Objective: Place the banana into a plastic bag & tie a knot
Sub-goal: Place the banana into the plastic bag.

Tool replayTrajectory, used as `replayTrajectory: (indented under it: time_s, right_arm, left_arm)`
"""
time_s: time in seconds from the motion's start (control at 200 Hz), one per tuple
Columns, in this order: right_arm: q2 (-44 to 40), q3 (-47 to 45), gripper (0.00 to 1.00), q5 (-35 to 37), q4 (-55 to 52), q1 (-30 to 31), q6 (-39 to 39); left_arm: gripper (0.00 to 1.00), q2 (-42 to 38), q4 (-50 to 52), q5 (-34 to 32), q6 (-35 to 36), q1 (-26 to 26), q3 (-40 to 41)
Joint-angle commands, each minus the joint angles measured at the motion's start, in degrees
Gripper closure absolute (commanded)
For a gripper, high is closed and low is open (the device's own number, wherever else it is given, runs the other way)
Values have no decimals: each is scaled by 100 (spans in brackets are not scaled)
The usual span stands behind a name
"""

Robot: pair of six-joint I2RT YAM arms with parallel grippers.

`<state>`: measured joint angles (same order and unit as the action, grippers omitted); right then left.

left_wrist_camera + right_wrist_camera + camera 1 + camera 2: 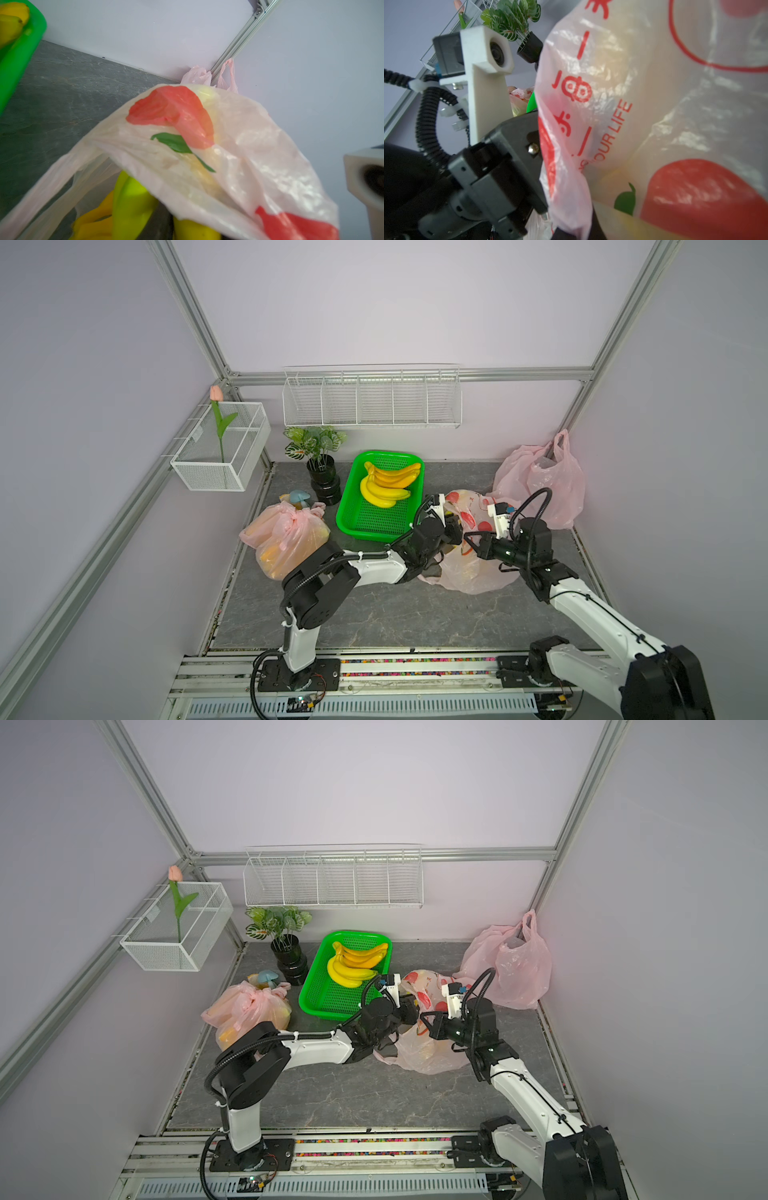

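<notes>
- Judged step: loading. A yellow-green banana bunch (133, 199) lies inside the mouth of the translucent pink plastic bag (473, 576) printed with red fruit. The bag sits mid-table, just beside a green perforated plastic basket (361, 531) holding two other yellow bunches (386, 489).
- The left gripper (454, 526) reaches into the bag's mouth. Film and fruit hide its fingers, so whether it clasps the bunch cannot be told.
- The right gripper (471, 540) is clenched, apparently pinching the bag's rim to hold the mouth up.
- The next move probably calls for seating the bunch deep, drawing the left arm out without dragging the film, then gathering both handles for the knot. The thin film looks slippery.
- The surface is a flat, dark grey marble-veined tabletop (374, 614).
- The room has pale lilac walls on aluminium framing.
- Also present: a white wire shelf (372, 402), a white mesh box (232, 472) with a pink tulip (216, 393), a leafy plant in a black vase (322, 481), a knotted pink bag of fruit (286, 539) on the left arm's side, and a loose pink bag (540, 485) in the far corner.
</notes>
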<state>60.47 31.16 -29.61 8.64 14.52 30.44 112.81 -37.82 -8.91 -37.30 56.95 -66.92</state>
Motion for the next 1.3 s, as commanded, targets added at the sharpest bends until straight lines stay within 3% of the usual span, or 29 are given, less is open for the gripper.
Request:
replayTrajectory:
  time_s: [0.0,0.07,0.275,0.485,0.63,0.775,0.965,1.06,1.294]
  right_arm:
    - [27,-160,93,-358,224,-53,94]
    - [3,-222,93,-371,249,-130,93]
    - [-66,-426,94,-395,349,-571,216]
    - [-276,-635,93,-432,431,-1105,495]
    - [-308,-673,93,-271,266,-1227,510]
    - [-299,-693,93,-13,53,-1227,347]
    - [-78,-726,93,131,-158,-1163,133]
    - [0,-786,93,108,-17,-1048,127]
    - [-307,-752,93,-474,580,-915,423]
  left_arm:
    - [82,496,-374,783,-192,-93,-526]
    - [79,745,-386,1118,-237,-114,-766]
    - [64,1084,847,1497,-278,-123,-1411]
    - [35,823,1808,1206,87,-123,-1464]
    - [33,752,1977,1202,215,-123,-1452]
    - [46,860,1817,1357,147,-123,-1451]
    - [45,910,1468,1563,6,-123,-1468]
    - [63,969,1460,1676,-66,-123,-1707]
    - [86,1036,773,1729,-592,-132,-1919]
